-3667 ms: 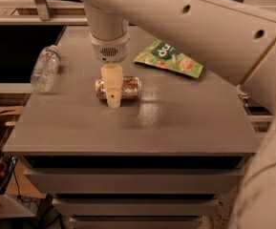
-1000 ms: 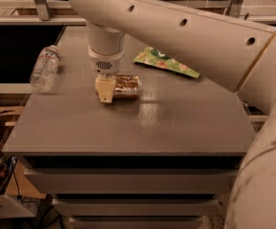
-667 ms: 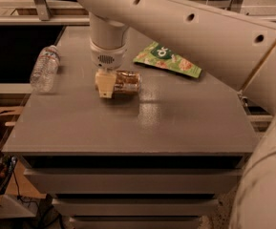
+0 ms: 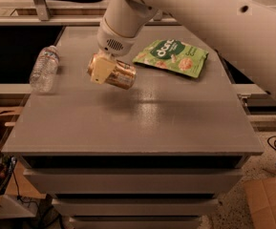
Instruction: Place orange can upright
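Note:
The orange can [image 4: 120, 75] is held in the air above the grey table [image 4: 142, 123], lying nearly on its side, tilted with its right end lower. My gripper [image 4: 102, 69] hangs from the white arm at upper centre and is shut on the can's left end; one cream finger pad [image 4: 100, 70] shows in front of the can. The can is clear of the table top, with its dark shadow on the surface below.
A clear plastic water bottle [image 4: 44, 68] lies on its side at the table's left edge. A green snack pouch [image 4: 172, 57] lies flat at the back right. Drawers sit under the table top. Cardboard boxes stand on the floor at both lower corners.
The gripper has lifted the can off the table and the can has tilted, right end down. The arm has swung up and back, uncovering the green pouch.

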Tool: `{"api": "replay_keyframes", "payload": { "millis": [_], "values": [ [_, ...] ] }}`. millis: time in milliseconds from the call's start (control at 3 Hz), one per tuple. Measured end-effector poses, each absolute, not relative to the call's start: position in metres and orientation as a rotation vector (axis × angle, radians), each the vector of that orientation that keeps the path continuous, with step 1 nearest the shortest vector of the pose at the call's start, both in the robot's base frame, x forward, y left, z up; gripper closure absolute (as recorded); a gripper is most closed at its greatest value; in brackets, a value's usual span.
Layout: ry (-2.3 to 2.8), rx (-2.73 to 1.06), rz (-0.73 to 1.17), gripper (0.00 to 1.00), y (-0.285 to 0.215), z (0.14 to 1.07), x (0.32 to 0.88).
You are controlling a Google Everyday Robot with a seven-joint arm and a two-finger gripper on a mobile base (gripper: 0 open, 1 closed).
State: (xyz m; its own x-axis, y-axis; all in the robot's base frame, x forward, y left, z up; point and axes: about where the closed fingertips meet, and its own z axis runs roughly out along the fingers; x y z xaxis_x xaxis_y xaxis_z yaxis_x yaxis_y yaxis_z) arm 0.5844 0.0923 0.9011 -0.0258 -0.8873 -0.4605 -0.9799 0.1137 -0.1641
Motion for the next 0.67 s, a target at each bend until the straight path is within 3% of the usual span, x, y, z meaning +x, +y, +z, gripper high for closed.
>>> {"api": "replay_keyframes", "payload": {
  "millis": [667],
  "values": [
    [1.741,-1.508,0.664,1.0,0.122,0.922,0.58]
  ]
}}
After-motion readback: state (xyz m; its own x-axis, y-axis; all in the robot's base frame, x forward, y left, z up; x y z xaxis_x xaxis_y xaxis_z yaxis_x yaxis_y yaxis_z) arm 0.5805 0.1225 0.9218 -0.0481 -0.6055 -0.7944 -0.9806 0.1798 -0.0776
